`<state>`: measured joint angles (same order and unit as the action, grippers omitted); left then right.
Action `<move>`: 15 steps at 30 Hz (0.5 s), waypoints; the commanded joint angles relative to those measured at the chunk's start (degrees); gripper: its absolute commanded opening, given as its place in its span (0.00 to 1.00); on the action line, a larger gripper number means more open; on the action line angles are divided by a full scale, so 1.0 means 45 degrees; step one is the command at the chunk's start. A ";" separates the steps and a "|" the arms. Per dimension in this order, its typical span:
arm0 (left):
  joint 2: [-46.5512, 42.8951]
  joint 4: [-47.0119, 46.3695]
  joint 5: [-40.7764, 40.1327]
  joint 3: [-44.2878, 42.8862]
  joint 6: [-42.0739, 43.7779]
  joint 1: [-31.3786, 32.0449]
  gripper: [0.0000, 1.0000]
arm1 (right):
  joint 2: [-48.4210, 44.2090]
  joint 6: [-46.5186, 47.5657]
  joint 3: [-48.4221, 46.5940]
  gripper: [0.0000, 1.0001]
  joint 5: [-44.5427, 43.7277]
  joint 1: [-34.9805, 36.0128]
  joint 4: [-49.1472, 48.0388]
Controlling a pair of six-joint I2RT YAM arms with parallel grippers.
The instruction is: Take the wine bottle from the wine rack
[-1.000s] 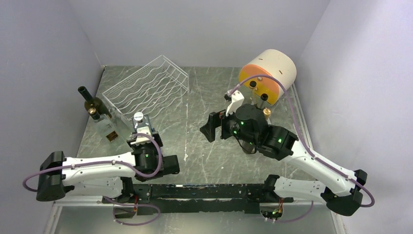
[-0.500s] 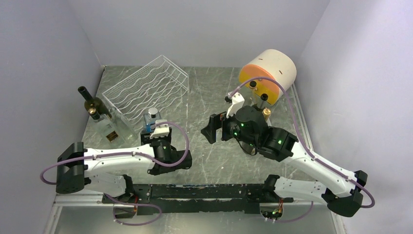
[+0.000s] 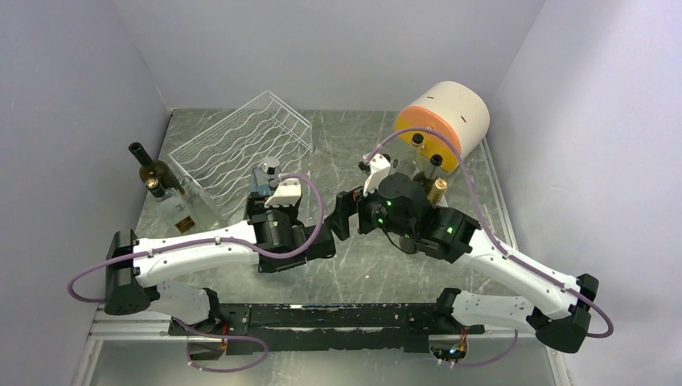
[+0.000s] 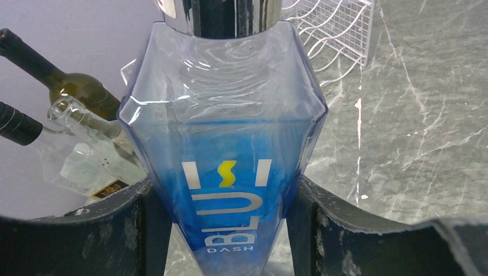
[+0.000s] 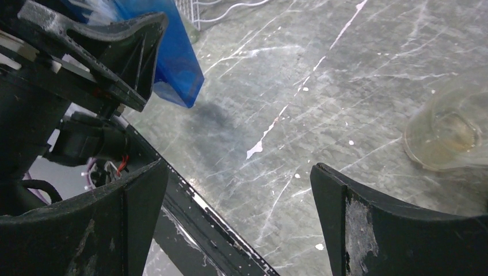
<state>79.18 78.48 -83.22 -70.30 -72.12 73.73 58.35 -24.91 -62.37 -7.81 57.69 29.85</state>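
Observation:
The wine bottle (image 4: 224, 144) is clear blue glass with a silver cap and the letters BLU DASH. My left gripper (image 4: 224, 230) is shut on its lower body and holds it upright, above the table. In the top view the bottle (image 3: 263, 178) and left gripper (image 3: 264, 203) are at the middle of the white wire wine rack's near side, the bottle overlapping its edge. The rack's mesh end shows in the left wrist view (image 4: 339, 29). My right gripper (image 3: 342, 213) is open and empty, right of the bottle; its wrist view shows the bottle's base (image 5: 172, 63).
A dark green bottle (image 3: 153, 167) and two clear bottles stand by the left wall. A cream and orange cylinder (image 3: 442, 121) sits at the back right with small capped bottles (image 3: 438, 186) before it. A clear glass base (image 5: 446, 132) stands near the right fingers.
My left arm has carried the blue bottle to the right and farther back, along the rack's near side towards the table's middle. My right gripper has barely moved.

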 commanded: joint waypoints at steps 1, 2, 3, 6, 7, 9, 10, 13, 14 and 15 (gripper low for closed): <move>-0.0260 0.0471 -0.0642 -0.1063 0.0472 0.0209 0.07 | 0.0224 0.0947 0.0087 0.99 0.1148 -0.0040 -0.0868; -0.0179 0.0471 -0.0512 -0.1243 0.0493 0.0303 0.07 | 0.0189 0.1197 0.0353 0.99 0.1431 -0.0051 -0.1263; -0.0074 0.0471 -0.0359 -0.1437 0.0508 0.0359 0.07 | 0.0111 0.1539 0.0694 0.99 0.1804 -0.0047 -0.1779; 0.0061 -0.0320 0.0501 -0.2133 0.1680 0.0485 0.07 | 0.0130 0.2163 0.1816 1.00 0.2711 -0.0048 -0.3429; -0.0078 -0.1401 0.0912 -0.2207 0.3002 0.0489 0.07 | 0.0258 0.2367 0.2047 1.00 0.3011 -0.0052 -0.3910; -0.0990 -0.5755 0.2394 -0.1394 0.7271 0.0319 0.07 | 0.0427 0.2648 0.2618 1.00 0.3515 -0.0047 -0.5102; -0.1830 -0.8330 0.3546 -0.0618 0.9604 0.0102 0.07 | 0.0539 0.2735 0.2855 1.00 0.3682 -0.0047 -0.5738; -0.4201 -1.2739 0.6409 0.1258 1.2219 -0.0559 0.07 | 0.0789 0.2711 0.3264 1.00 0.3316 -0.0064 -0.7174; -0.4570 -1.2870 0.6785 0.1408 1.2179 -0.0767 0.07 | 0.0836 0.2738 0.3282 1.00 0.3116 -0.0066 -0.7381; -0.4823 -1.2701 0.7005 0.1392 1.2047 -0.0952 0.07 | 0.0851 0.2717 0.3331 1.00 0.2993 -0.0079 -0.7600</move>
<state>66.00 42.54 -59.86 -64.77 -35.24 72.44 62.19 -14.50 -47.79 5.82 57.69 7.18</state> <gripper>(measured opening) 0.650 0.997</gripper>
